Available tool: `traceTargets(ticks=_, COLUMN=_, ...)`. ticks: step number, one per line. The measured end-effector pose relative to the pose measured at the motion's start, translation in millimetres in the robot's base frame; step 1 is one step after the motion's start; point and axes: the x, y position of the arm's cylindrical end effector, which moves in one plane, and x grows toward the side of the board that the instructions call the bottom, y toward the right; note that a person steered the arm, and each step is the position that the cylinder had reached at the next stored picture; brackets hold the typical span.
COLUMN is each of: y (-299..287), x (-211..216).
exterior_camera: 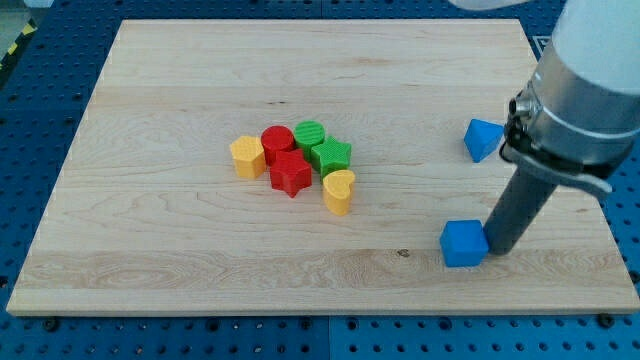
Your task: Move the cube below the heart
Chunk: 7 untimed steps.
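The blue cube (462, 243) lies on the wooden board (200, 260) at the lower right. My tip (495, 249) touches the cube's right side. The yellow heart (339, 191) stands near the middle of the board, well to the left of the cube and a little higher in the view. It sits at the lower right of a tight cluster of blocks.
The cluster holds a yellow hexagon-like block (247, 156), a red cylinder (277, 141), a red star (291, 174), a green cylinder (311, 133) and a green star (331, 155). Another blue block (483, 138) lies at the right, above the cube.
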Motion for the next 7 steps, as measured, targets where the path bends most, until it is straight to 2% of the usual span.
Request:
traceTargets(ticks=2, y=-13.1, x=9.4)
traceTargets(ticks=6, y=-111.2, x=16.1)
traceTargets(ticks=7, y=-111.7, x=16.1)
